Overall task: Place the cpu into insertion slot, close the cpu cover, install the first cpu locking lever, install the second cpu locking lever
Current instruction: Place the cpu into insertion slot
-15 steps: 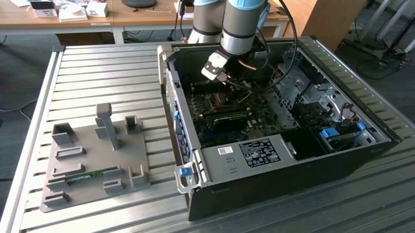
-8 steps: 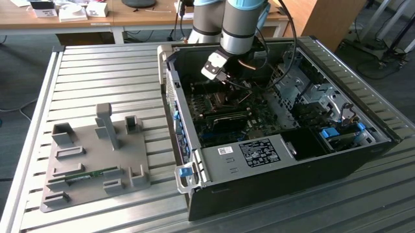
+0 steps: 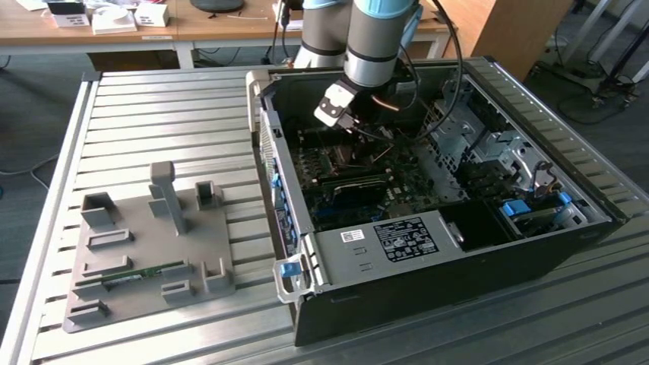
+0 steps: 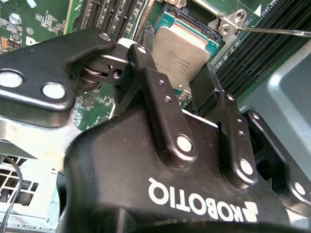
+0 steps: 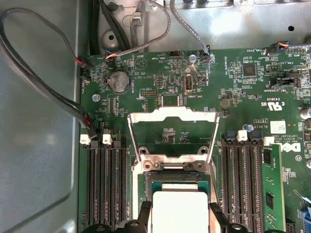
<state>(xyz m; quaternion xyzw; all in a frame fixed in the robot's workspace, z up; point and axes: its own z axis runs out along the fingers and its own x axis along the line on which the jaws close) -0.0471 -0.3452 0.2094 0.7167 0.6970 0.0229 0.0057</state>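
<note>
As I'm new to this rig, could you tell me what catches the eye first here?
The arm reaches into an open computer case in the exterior view. In the first wrist view, the gripper holds the cpu at the slot, with the cover swung open beyond it.
</note>
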